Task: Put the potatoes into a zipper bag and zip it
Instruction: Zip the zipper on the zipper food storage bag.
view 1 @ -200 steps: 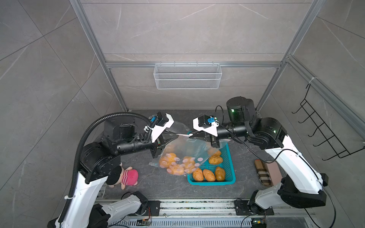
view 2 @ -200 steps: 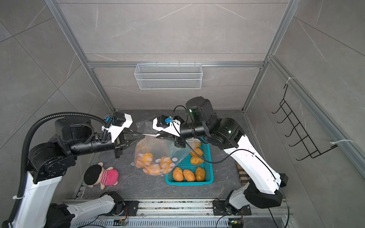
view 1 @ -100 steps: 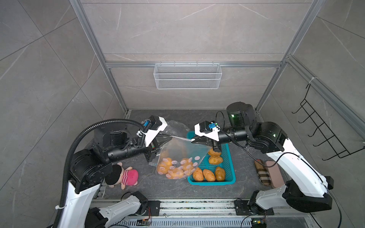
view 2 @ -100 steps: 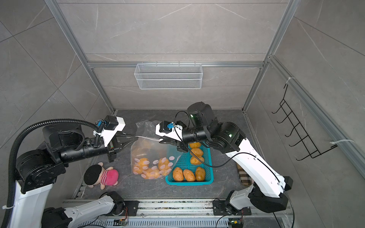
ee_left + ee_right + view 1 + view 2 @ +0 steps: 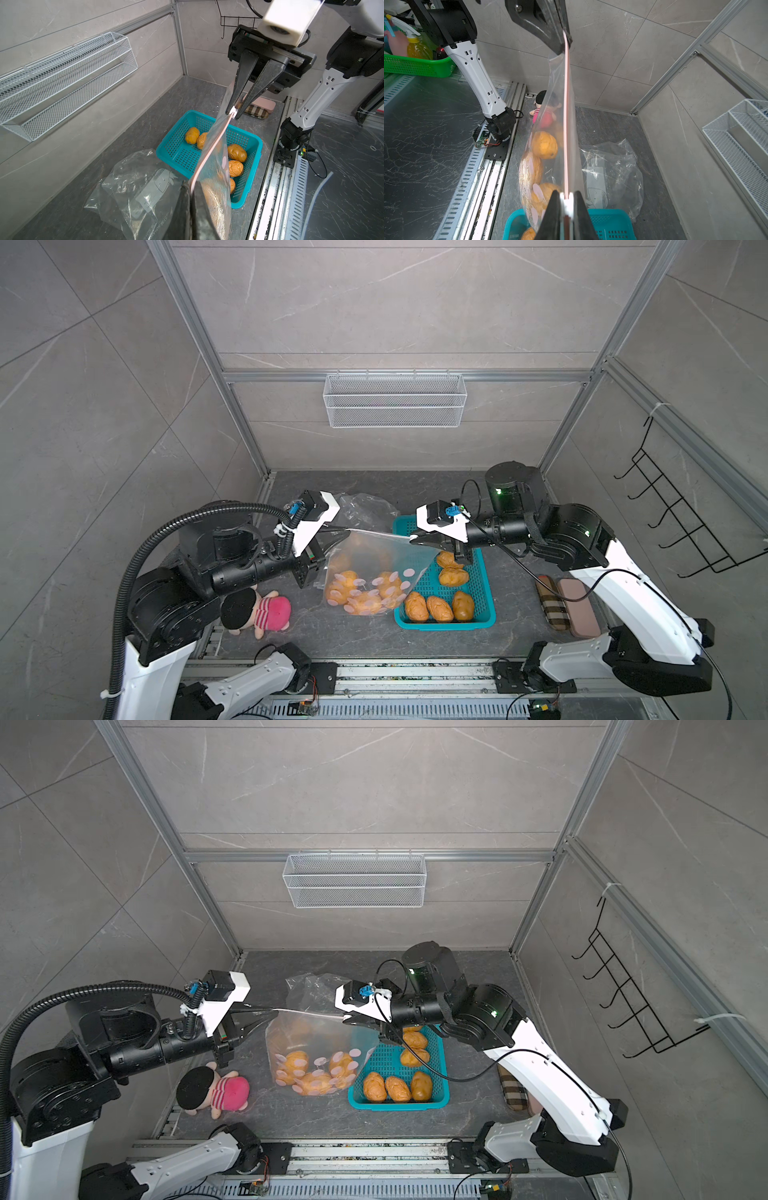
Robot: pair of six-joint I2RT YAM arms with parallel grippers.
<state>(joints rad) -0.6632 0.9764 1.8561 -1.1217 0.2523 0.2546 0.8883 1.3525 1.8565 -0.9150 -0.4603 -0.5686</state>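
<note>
A clear zipper bag [image 5: 374,564] with pink spots hangs between my two grippers, its lower part clear of the table, and several orange-tan potatoes [image 5: 361,593] lie in its bottom. My left gripper [image 5: 347,532] is shut on the bag's left top corner [image 5: 192,184]. My right gripper [image 5: 411,537] is shut on the white zipper slider [image 5: 566,204] at the other end of the pink zip strip [image 5: 566,114], which runs taut between them. Several more potatoes [image 5: 436,608] lie in the teal basket [image 5: 444,624] under the right gripper.
A pink plush toy [image 5: 257,610] lies at the front left. A second, empty plastic bag [image 5: 365,508] lies crumpled behind the held one. A plaid case [image 5: 550,605] and a pink case [image 5: 577,608] sit to the right. A wire shelf [image 5: 395,400] hangs on the back wall.
Both grippers have moved a little apart with the bag stretched between them. The left arm's elbow has swung down. Both grips are unchanged.
</note>
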